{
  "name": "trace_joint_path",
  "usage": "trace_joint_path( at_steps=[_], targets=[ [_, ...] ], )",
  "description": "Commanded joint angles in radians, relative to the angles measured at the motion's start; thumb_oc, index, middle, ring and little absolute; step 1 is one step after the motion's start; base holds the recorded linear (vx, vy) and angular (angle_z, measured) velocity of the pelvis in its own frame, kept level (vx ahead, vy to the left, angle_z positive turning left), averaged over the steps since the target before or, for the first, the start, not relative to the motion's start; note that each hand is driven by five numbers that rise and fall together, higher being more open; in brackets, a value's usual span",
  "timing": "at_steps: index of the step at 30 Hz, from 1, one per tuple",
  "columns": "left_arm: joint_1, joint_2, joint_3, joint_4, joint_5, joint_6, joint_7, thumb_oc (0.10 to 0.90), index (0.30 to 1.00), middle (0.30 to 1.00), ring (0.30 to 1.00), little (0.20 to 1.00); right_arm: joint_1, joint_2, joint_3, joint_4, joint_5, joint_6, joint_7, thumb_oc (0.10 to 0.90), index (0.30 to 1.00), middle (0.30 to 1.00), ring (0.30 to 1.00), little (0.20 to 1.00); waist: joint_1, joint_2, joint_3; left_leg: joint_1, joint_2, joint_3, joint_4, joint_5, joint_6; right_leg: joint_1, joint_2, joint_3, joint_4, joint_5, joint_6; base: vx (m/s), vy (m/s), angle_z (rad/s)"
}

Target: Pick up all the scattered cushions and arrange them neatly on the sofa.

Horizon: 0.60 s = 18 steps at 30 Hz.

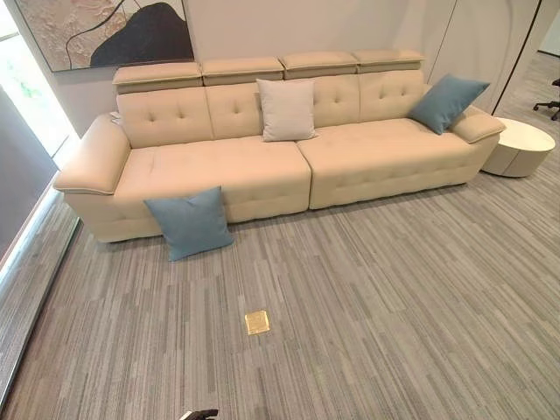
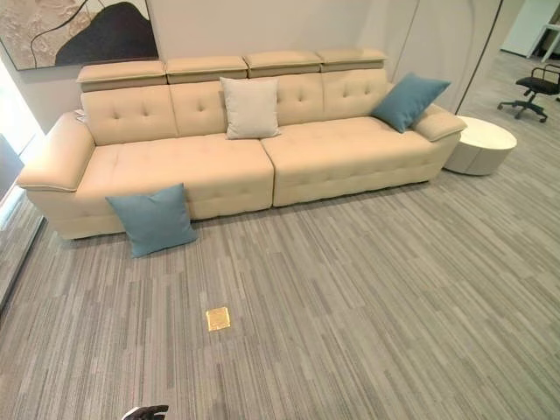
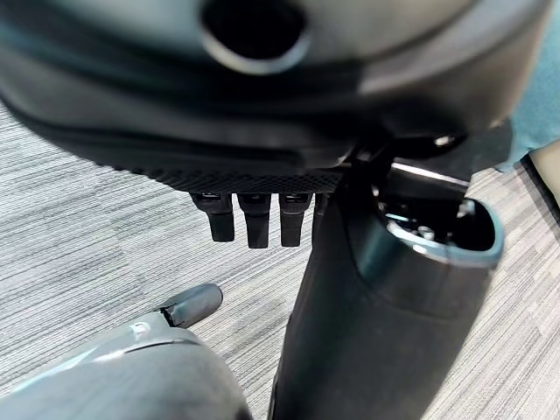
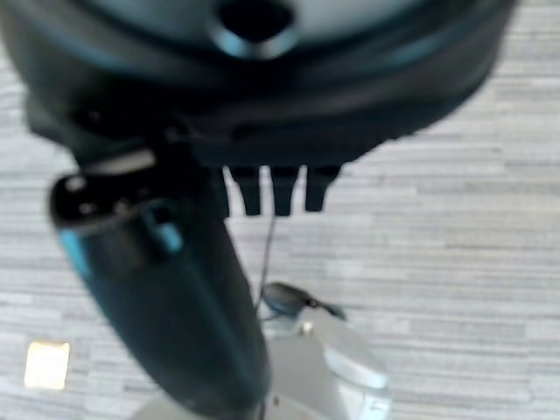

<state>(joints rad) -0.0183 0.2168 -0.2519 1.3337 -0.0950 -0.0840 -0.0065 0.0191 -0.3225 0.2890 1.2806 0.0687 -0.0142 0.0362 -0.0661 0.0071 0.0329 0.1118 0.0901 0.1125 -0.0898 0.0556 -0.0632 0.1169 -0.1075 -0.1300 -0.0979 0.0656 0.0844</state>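
**Three cushions in view, one on the carpet**

The grey striped carpet [image 1: 367, 297] spreads beneath both robot hands and runs ahead to a long cream sofa [image 1: 262, 166] against the wall, well apart from either hand. A dark abstract painting [image 1: 105, 31] hangs above the sofa's left end. A round white side table [image 1: 521, 144] stands just beside the sofa's right arm.

A blue cushion [image 1: 189, 223] stands on the carpet, leaning against the sofa's front on the left robot hand's side. A second blue cushion [image 1: 446, 101] rests tilted in the sofa's right corner. A pale grey cushion [image 1: 286, 109] stands upright against the backrest at the middle.

A small brass floor plate [image 1: 256, 322] lies in the carpet, nearer the hands.

The left robot hand [image 3: 262, 219] hangs over the carpet, fingers straight and holding nothing. The right robot hand [image 4: 276, 188] does likewise.
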Motion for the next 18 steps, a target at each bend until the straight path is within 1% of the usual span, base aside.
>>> trace_joint_path(
  at_steps=[1,9,12,18],
  targets=[
    [-0.047,0.008,0.002,0.074,0.039,-0.014,0.010,0.800,0.900,0.900,0.900,0.900,-0.077,0.046,0.049,0.022,-0.023,-0.034,-0.001,0.800,0.900,0.900,0.900,0.900,0.017,-0.029,0.025,0.014,-0.001,-0.027,0.002,-0.095,-0.006,-0.023,-0.025,-0.010,0.011,-0.049,0.044,0.00,0.000,0.00],
    [-0.057,0.012,-0.018,0.069,0.059,-0.012,-0.014,0.800,0.900,0.900,0.900,0.900,-0.082,0.041,0.061,0.023,-0.044,-0.030,0.008,0.800,0.900,0.900,0.900,0.900,0.004,-0.025,0.028,0.014,0.005,-0.012,0.002,-0.093,-0.010,-0.029,-0.022,0.001,0.011,-0.050,0.044,0.00,-0.003,-0.05],
    [-0.074,0.024,-0.028,0.066,0.072,-0.007,-0.017,0.800,0.900,0.900,0.900,0.900,-0.096,0.035,0.050,0.034,-0.022,-0.024,0.015,0.800,0.900,0.900,0.900,0.900,0.000,-0.024,0.030,0.004,0.007,-0.005,0.002,-0.087,-0.012,-0.045,-0.021,0.010,0.011,-0.043,0.043,0.00,-0.011,-0.05],
    [-0.070,0.018,-0.028,0.078,0.065,-0.002,-0.033,0.800,0.900,0.900,0.900,0.900,-0.090,0.038,0.039,0.036,0.010,-0.025,0.025,0.800,0.900,0.900,0.900,0.900,-0.007,-0.024,0.024,0.000,0.009,0.011,0.002,-0.086,-0.013,-0.058,-0.016,0.027,0.011,-0.042,0.042,0.00,-0.005,-0.11]
  ],
)
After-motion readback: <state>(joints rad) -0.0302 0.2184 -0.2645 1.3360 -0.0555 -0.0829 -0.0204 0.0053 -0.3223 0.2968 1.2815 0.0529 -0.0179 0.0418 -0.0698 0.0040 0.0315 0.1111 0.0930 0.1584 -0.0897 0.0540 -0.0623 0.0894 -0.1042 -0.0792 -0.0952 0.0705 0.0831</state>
